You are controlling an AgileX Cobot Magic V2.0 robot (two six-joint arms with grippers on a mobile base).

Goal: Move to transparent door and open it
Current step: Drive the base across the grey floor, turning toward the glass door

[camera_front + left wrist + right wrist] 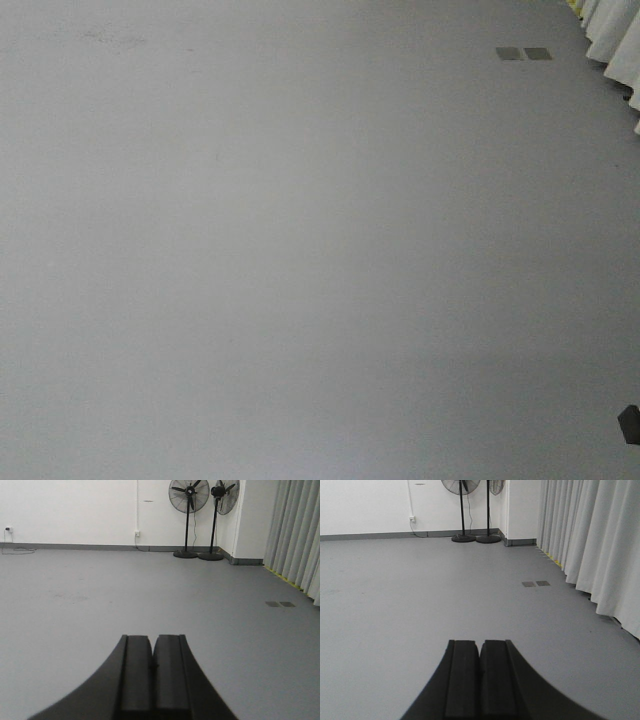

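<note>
My left gripper (152, 639) is closed, its two dark pads pressed flat against each other with only a thin seam between them, and it grips nothing. My right gripper (480, 643) is the same: pads together, nothing between them. Both point out low over a bare grey floor (75, 595).

Ahead and to my right, two small dark plates (536, 583) are set side by side into the floor. Just beyond them a row of pale curtains (590, 540) hangs in folds down to the floor along the right side, with a thin yellow strip (280, 575) at their foot. At the far end stands a white wall (75, 510) with a grey skirting, a socket (136, 532) low on it and a cable (15, 551) trailing on the floor at the far left. Two black pedestal fans (188, 500) stand close together by the corner, on round bases.

The front view looks down on floor, the same plates, the curtain hem and a small dark shape (629, 424) at the lower right edge; I cannot tell what it is.

The transparent door appears in none of my views, so I cannot describe it or place it.
</note>
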